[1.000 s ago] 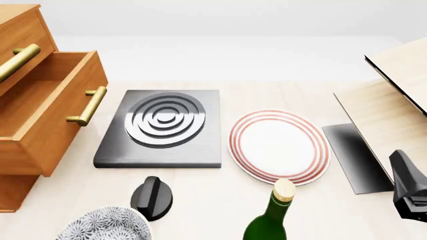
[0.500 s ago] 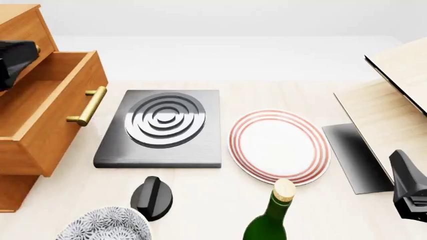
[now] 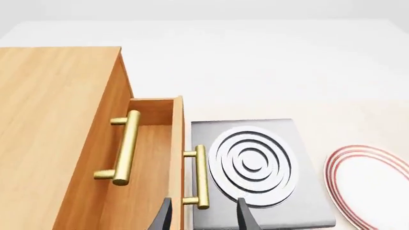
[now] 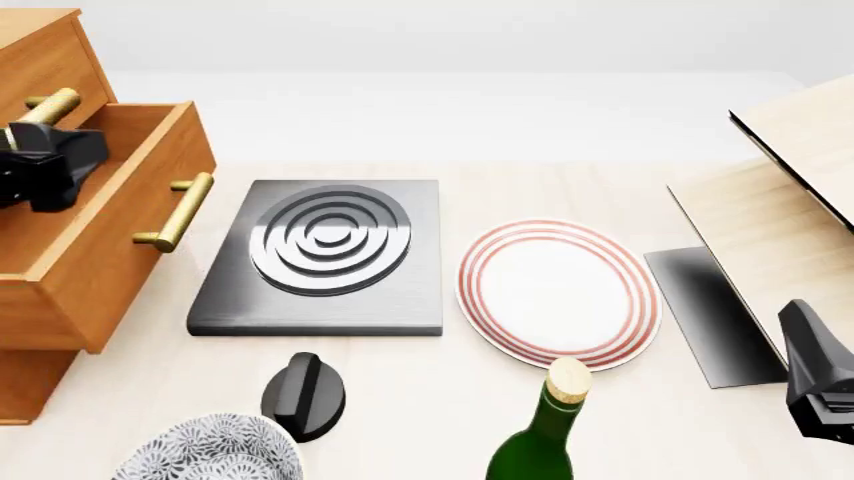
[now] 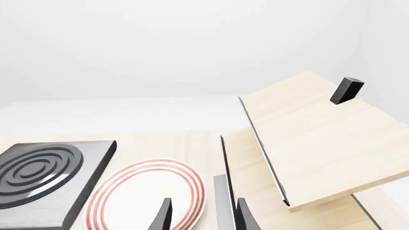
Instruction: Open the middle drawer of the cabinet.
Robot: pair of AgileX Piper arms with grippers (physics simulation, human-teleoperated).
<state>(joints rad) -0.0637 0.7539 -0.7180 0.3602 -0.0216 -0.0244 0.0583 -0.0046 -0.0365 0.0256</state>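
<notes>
The cabinet (image 4: 34,60) stands at the table's left edge. Its middle drawer (image 4: 127,240) is pulled well out, its brass bar handle (image 4: 174,212) facing the hob. My left gripper (image 4: 64,165) hovers over the open drawer box, just under the top drawer's handle (image 4: 47,105). In the left wrist view the middle drawer (image 3: 153,163) and its handle (image 3: 202,177) lie beyond my left gripper (image 3: 204,220), which is open and holds nothing. My right gripper (image 4: 821,385) rests low at the right edge; in the right wrist view the right gripper (image 5: 203,218) is open and empty.
A grey hob plate (image 4: 320,255) lies beside the drawer, with a red-rimmed plate (image 4: 558,292) to its right. Along the near edge are a black knob (image 4: 304,395), a green bottle (image 4: 547,430) and a patterned bowl (image 4: 207,452). Pale wooden boards (image 4: 787,170) stand at the right.
My left gripper has entered the front view from the left and moved right and down over the open drawer. The drawer and the right arm have not moved.
</notes>
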